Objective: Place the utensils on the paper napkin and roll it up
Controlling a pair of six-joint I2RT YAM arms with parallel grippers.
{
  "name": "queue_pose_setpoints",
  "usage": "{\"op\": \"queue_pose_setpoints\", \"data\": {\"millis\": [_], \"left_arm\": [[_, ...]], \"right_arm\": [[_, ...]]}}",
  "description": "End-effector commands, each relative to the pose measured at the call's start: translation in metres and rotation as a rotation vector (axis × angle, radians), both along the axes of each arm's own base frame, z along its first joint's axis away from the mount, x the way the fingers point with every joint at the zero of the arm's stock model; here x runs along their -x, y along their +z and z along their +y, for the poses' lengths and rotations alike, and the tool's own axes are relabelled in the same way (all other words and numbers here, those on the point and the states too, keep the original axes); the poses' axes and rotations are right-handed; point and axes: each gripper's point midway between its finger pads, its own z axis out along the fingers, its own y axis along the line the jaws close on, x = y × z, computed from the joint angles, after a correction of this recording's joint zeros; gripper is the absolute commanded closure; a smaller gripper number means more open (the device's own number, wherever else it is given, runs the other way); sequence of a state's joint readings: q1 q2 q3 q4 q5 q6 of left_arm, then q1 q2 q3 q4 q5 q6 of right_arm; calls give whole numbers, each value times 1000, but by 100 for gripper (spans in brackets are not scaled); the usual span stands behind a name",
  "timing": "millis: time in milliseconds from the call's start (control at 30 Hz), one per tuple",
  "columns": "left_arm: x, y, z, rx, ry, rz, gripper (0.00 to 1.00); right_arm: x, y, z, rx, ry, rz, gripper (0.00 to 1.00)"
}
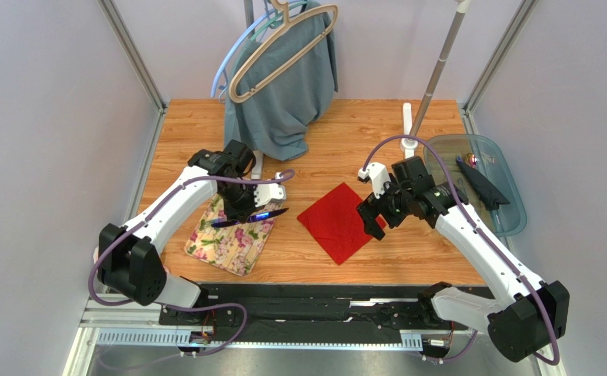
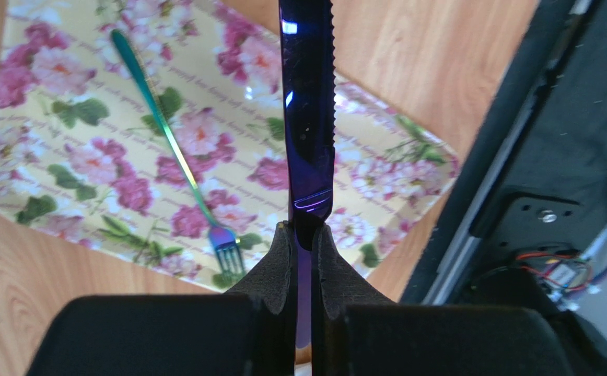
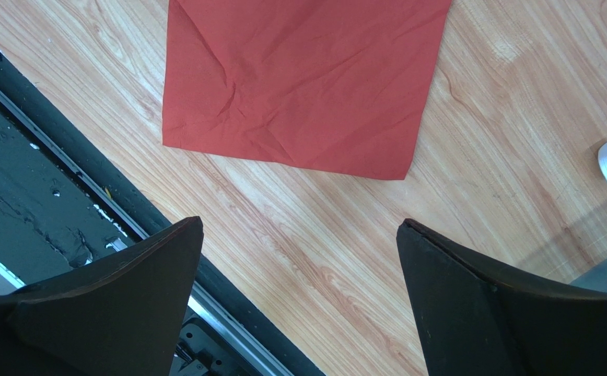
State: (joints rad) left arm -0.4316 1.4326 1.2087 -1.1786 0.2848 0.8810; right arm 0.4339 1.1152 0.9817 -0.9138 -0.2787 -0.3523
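Napkin [image 3: 299, 78] flat mid-table, right gripper [image 3: 300, 225] over its right edge, jaws wide apart, knife [image 2: 308, 117] clamped in left gripper [image 2: 304, 266] above the mat [image 2: 79, 157] on the left, fork [image 2: 175, 149] lying on the mat

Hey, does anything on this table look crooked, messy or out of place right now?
Nothing is spilled or broken. The red paper napkin lies cornerwise to the table edge, lightly creased. An iridescent fork lies slanted on the floral mat, while the left end effector grips a purple knife.
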Motion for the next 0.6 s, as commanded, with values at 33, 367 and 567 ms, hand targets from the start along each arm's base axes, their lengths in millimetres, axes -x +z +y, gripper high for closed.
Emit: {"op": "queue_pose_setpoints", "data": {"millis": [33, 367, 567], "left_arm": [[23, 29, -41, 131, 35, 70, 100], [-30, 62, -151, 348, 516, 84, 100], [-66, 75, -205, 545, 803, 217, 100]], "right_arm": [[-22, 15, 5, -63, -63, -41, 0], [-49, 16, -23, -131, -265, 16, 0], [-64, -1, -38, -116, -373, 42, 0]]}}
